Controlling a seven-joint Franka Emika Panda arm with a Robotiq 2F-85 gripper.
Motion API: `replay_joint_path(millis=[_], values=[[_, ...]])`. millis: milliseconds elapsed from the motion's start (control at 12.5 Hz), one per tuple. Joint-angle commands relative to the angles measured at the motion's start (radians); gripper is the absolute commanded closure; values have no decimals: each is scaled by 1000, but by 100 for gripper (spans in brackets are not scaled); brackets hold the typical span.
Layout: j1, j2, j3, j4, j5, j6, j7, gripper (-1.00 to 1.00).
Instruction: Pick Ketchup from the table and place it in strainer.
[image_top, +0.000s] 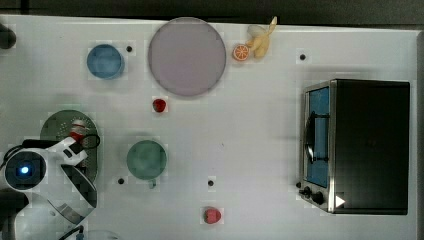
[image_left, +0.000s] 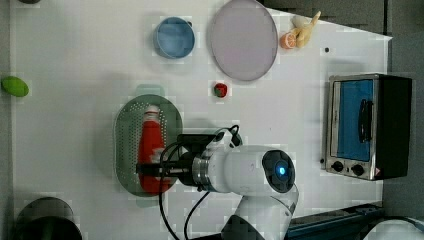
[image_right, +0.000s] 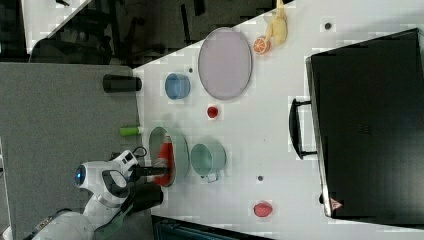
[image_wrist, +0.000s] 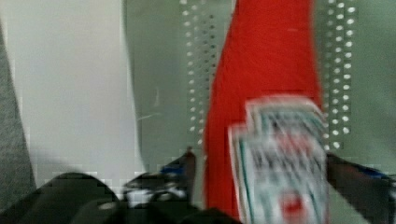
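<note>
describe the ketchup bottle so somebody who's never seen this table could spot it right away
In the left view, find the pale green perforated strainer left of the white robot arm. The ketchup lies inside it, whitish cap pointing toward the blue cup. It is long, red and labelled, unlike the small round red ball.

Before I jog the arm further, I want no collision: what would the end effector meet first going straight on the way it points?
The ketchup lying in the strainer, between the open end effector's fingers; depth is unclear.

White rounded arm (image_left: 240, 170) w/ glowing blue light, silver wrist ring, black end effector (image_left: 150, 169), black cables
</note>
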Motion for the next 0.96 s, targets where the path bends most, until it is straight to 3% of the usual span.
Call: replay_joint_path(millis=[80, 320, 480, 960], values=[[7, -42, -2, 36, 12, 16, 103, -100], [-34, -179, -2, 57, 14, -60, 209, -100], [-94, -281, -3, 93, 29, -200, 202, -100], [-268, -448, -89, 344, 237, -698, 167, -100]])
